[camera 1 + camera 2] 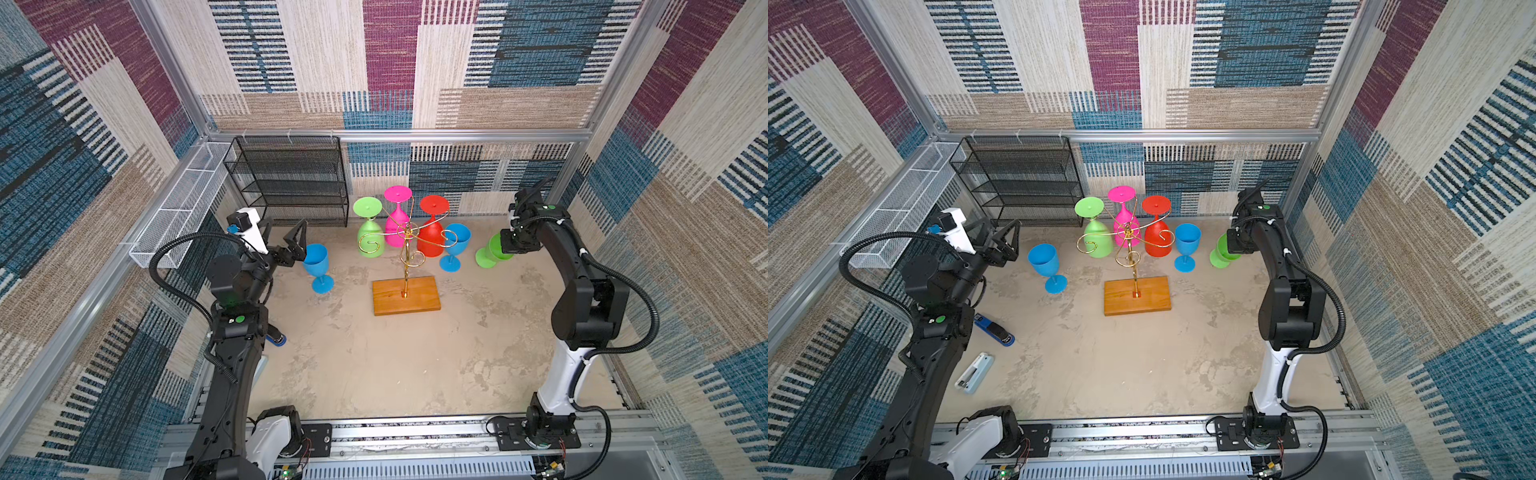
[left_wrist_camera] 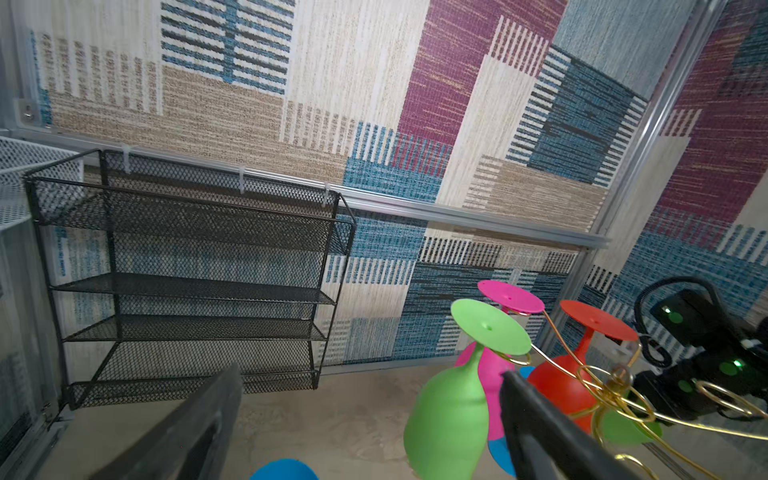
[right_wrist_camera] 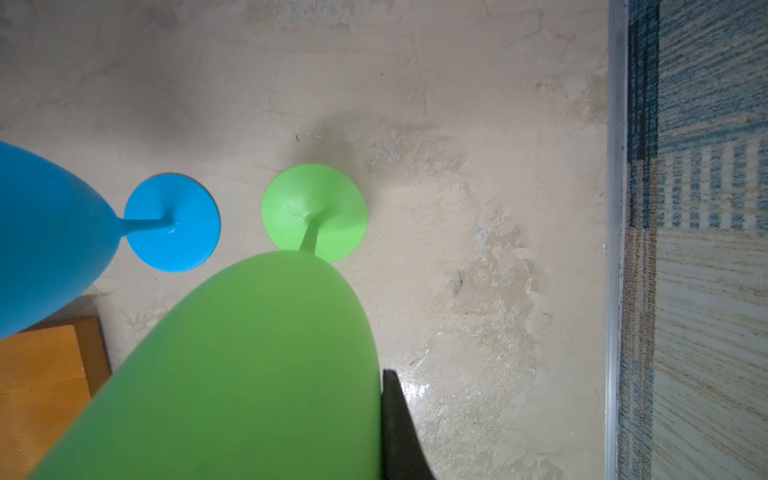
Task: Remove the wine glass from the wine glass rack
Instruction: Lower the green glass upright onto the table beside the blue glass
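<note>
The right hand (image 1: 509, 249) is pinching the rim of the green wine glass (image 1: 486, 257), steadying its foot on the bench (image 1: 374, 365), well clear of the wine glass rack (image 1: 415, 297). The left hand (image 1: 284, 239) is hanging released and empty.

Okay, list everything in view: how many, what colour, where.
wine glass rack: one, gold on wooden base, centre
hanging glasses: three, green, pink, red, upside down on rack
blue glasses: two, blue, upright either side of rack
held green glass: one, green, far right
mesh shelf: one, black, back wall
wire basket: one, white, left wall
staplers: two, blue, white, near left arm
left gripper: black, open, near left blue glass
right gripper: black, shut on held green glass
</note>
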Tool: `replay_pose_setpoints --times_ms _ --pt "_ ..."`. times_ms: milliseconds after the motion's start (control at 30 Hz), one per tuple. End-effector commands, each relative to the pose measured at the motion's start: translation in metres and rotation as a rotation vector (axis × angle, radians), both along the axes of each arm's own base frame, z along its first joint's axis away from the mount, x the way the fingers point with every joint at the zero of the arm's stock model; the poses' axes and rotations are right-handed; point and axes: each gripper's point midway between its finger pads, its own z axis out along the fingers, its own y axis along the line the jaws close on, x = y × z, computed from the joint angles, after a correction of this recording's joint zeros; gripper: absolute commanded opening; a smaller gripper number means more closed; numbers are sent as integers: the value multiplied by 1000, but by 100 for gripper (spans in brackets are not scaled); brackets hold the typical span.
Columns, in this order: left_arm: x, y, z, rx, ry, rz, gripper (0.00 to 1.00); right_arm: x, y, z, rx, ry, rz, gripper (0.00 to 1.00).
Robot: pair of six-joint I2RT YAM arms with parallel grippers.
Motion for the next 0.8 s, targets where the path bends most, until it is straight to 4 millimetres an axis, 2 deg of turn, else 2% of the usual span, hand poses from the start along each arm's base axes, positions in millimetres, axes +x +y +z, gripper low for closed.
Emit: replay_pose_setpoints --times_ms 0,233,367,433,567,767 --pt "0 13 4 -13 -22 75 99 -2 -4 -9 -27 33 -1 0" --pt "-2 12 1 25 -28 80 98 0 -4 -17 -31 55 -2 3" --pt "-4 13 1 35 -33 89 97 1 -4 -16 -30 52 -2 12" --pt "-4 14 1 35 -35 94 97 3 -2 -9 -26 34 1 22" --pt "-5 15 1 33 -37 97 97 10 0 5 -21 -6 0 33" --pt "-5 18 1 32 -36 111 97 25 4 29 5 -78 3 41"
